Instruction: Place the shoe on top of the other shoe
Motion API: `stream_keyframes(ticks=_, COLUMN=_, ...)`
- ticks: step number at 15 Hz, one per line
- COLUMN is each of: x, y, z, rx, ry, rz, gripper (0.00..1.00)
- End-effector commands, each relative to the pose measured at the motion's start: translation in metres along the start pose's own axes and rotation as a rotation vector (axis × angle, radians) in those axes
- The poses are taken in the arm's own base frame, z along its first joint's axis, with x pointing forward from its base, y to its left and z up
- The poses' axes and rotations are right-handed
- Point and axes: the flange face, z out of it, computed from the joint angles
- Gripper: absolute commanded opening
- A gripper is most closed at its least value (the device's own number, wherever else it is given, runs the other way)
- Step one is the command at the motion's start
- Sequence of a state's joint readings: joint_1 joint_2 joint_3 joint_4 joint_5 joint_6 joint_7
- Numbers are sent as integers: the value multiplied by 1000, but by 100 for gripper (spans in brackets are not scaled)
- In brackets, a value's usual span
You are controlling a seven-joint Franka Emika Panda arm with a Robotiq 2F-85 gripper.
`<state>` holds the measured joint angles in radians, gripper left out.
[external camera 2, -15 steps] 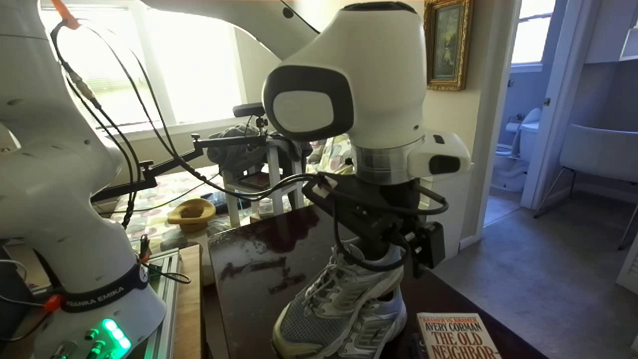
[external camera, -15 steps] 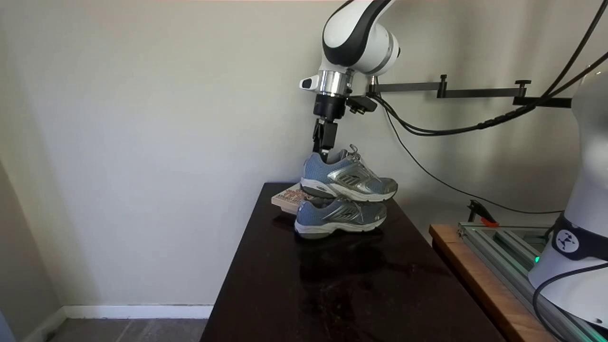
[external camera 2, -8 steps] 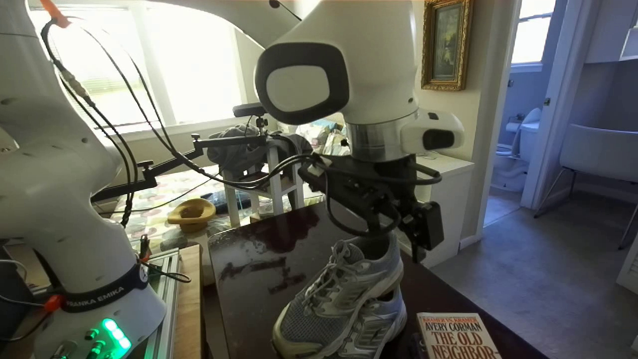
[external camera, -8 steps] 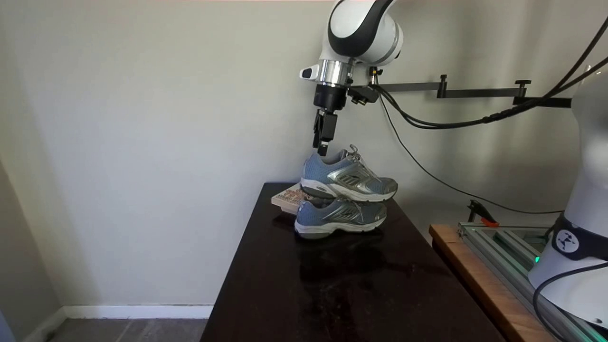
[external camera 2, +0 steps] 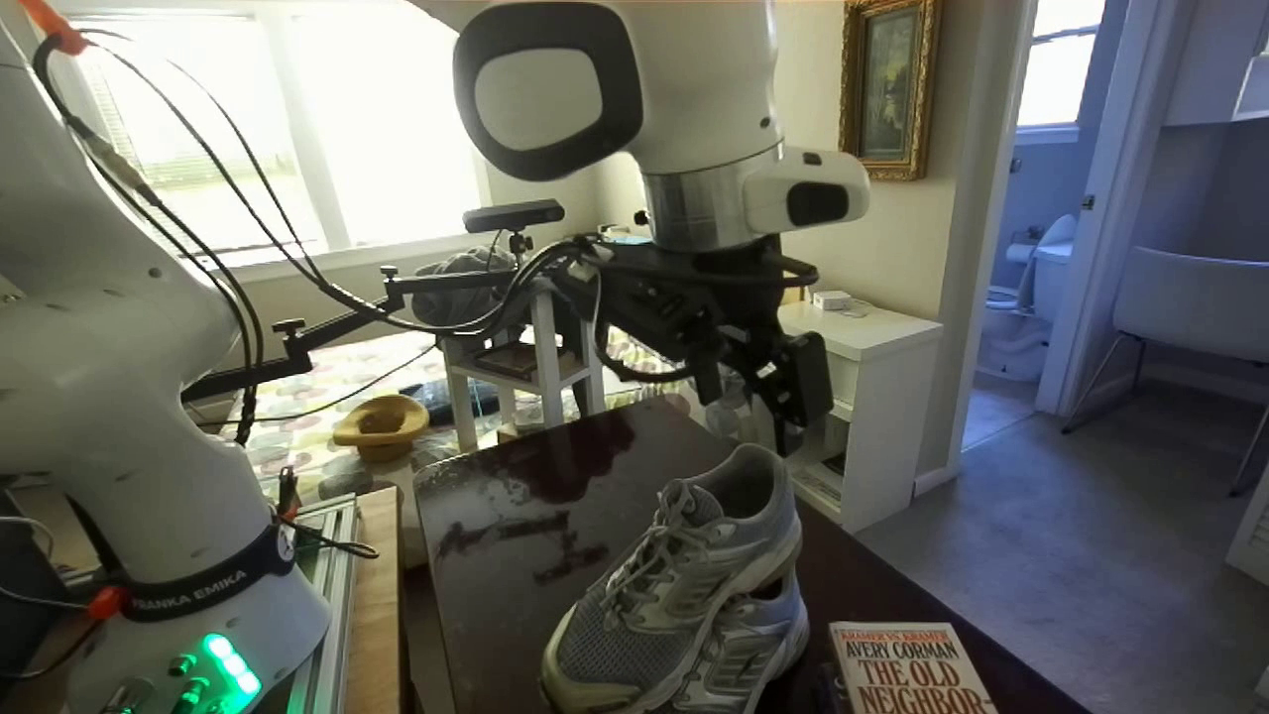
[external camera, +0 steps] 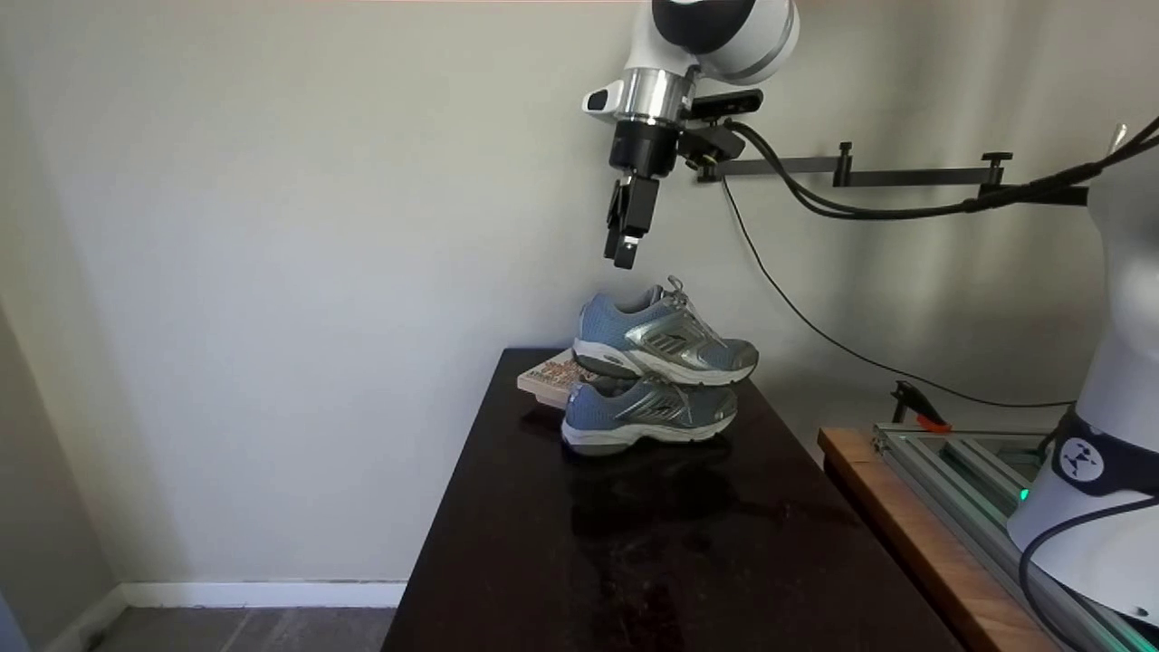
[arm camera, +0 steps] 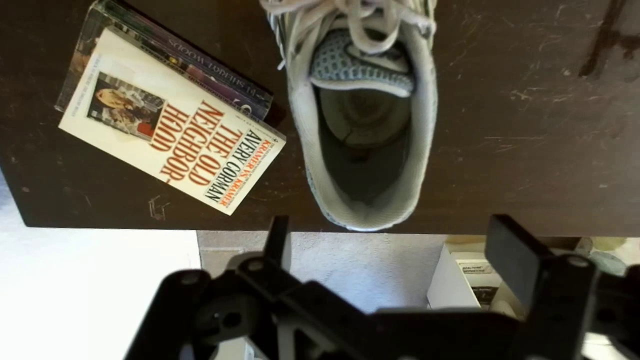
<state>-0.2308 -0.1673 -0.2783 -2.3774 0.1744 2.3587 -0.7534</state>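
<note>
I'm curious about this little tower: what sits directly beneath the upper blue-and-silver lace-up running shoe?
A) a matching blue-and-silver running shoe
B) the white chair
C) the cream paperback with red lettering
A: an exterior view shows the upper shoe stacked on the lower shoe; in the wrist view the cream paperback lies off to the side.

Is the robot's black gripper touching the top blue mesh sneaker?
No, the gripper hangs above the top sneaker with a clear gap between them.
</note>
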Motion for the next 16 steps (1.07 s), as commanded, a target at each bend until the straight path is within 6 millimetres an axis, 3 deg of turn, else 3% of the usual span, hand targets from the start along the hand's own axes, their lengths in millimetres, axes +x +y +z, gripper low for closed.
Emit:
stream_keyframes(ticks=1, x=-12, y=-24, z=-19, rx=36, ry=-32, rz=60, gripper=100)
stream_keyframes(ticks=7, x=-14, y=-50, z=-45, rx=-8, ry=-117, rz=273, gripper=100)
stream_keyframes(ticks=16, x=-23, y=-81, z=-72, rx=-145, ry=-184, rz=320, gripper=100)
